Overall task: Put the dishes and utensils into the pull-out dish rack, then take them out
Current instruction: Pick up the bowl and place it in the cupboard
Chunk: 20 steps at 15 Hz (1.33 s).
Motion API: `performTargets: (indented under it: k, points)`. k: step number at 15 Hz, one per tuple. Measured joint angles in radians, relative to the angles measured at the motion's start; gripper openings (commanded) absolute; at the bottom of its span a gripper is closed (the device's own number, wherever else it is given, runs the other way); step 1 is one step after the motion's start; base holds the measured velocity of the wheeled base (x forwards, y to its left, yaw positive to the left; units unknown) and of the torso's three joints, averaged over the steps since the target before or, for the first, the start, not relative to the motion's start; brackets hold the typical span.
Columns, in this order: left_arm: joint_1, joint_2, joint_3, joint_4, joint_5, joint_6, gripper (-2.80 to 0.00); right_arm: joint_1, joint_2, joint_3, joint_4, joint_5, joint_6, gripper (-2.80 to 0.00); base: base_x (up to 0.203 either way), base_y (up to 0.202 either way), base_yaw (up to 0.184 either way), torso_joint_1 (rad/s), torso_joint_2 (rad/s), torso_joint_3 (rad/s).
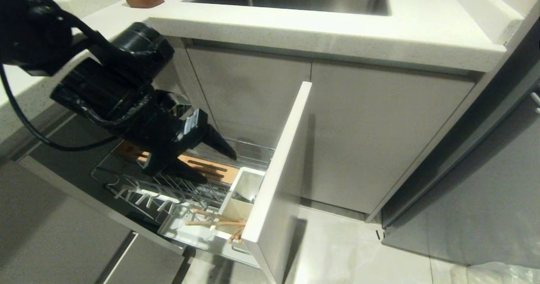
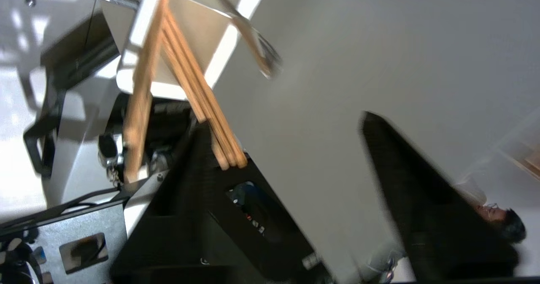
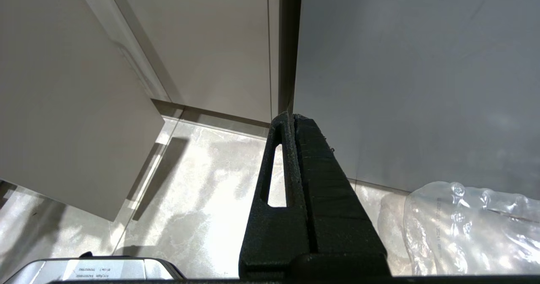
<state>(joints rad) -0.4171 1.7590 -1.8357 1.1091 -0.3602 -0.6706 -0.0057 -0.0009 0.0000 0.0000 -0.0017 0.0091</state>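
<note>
Head view gives you the chrome wire pull-out dish rack (image 1: 168, 187) drawn out from under the counter, its flat pale-grey front panel (image 1: 278, 178) standing edge-on to you. Inside it, against the panel, sits the white plastic utensil box (image 1: 240, 199); the long light-wood chopsticks (image 1: 217, 220) lie slanted in the box's nearer compartment with their ends poking out over its rim, and something dark and slim shows in the farther compartment, though you cannot tell there what it is. The upright prongs hold no plate or bowl that you can see, and the slotted light-wood strip (image 1: 211, 170) lies beneath the left gripper (image 1: 213, 159), which hangs over the rack with its two black fingers spread apart and nothing between them. Left wrist view, blurred, shows you what the head view hides: the chopsticks (image 2: 198, 102) leaning out of the box side by side, and the slim grey metal spoon-like utensil (image 2: 257, 52) standing in the neighbouring compartment, with a person low in the far background. Right wrist view shows you only the right gripper (image 3: 291, 119), fingers pressed together and empty, pointing at grey cabinet fronts above a pale tiled floor (image 3: 202, 199), with a crumpled clear plastic sheet (image 3: 472, 229) lying nearby.
</note>
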Motion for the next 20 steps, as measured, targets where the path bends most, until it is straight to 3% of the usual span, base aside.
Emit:
performTargets:
  k: [6,9,12,16,17,20]
  points:
    - [-0.004,-0.271,0.0,-0.009,0.029,0.021,-2.8,0.0,0.0,0.0,0.0,0.0,0.0,-2.8,0.0,0.0,0.0,0.0,0.0,0.0]
    - [0.058,-0.414,-0.008,-0.024,0.037,0.108,-2.8,0.0,0.0,0.0,0.0,0.0,0.0,-2.8,0.0,0.0,0.0,0.0,0.0,0.0]
    - [0.26,-0.537,-0.01,-0.073,0.036,0.218,-2.8,0.0,0.0,0.0,0.0,0.0,0.0,-2.8,0.0,0.0,0.0,0.0,0.0,0.0]
    - [0.636,-0.679,0.001,-0.168,0.074,0.299,-2.8,0.0,0.0,0.0,0.0,0.0,0.0,-2.8,0.0,0.0,0.0,0.0,0.0,0.0]
    - [0.725,-0.713,0.01,-0.189,0.112,0.324,-2.8,0.0,0.0,0.0,0.0,0.0,0.0,-2.8,0.0,0.0,0.0,0.0,0.0,0.0]
    - [0.967,-0.787,0.059,-0.211,0.317,0.417,-2.8,0.0,0.0,0.0,0.0,0.0,0.0,-2.8,0.0,0.0,0.0,0.0,0.0,0.0]
